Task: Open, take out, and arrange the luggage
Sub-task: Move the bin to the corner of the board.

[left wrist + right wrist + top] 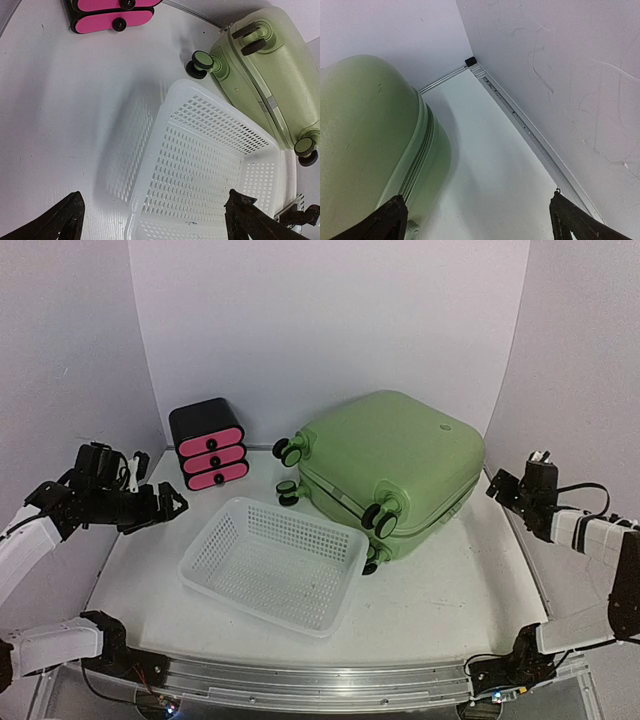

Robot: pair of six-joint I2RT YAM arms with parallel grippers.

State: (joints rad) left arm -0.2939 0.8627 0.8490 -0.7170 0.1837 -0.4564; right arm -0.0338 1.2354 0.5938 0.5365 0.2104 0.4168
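The light-green luggage [395,465] lies flat and zipped shut at the back right of the table, its black wheels facing left and toward the front. My left gripper [166,504] hovers open at the left side, over the table and the basket's near corner, empty. In the left wrist view the luggage [272,75] is at the upper right, apart from the left gripper [155,225]. My right gripper [500,486] hangs open just right of the luggage. The right wrist view shows the luggage's zipper seam [417,160] beside the left finger of the right gripper [480,222], with bare table between the fingers.
A white perforated basket [255,607] stands in front of the luggage, touching its wheels; it is at the lower right of the left wrist view. A black drawer box with pink fronts [208,445] sits at the back left. White walls enclose the table, with a metal rail [520,120] along the right wall.
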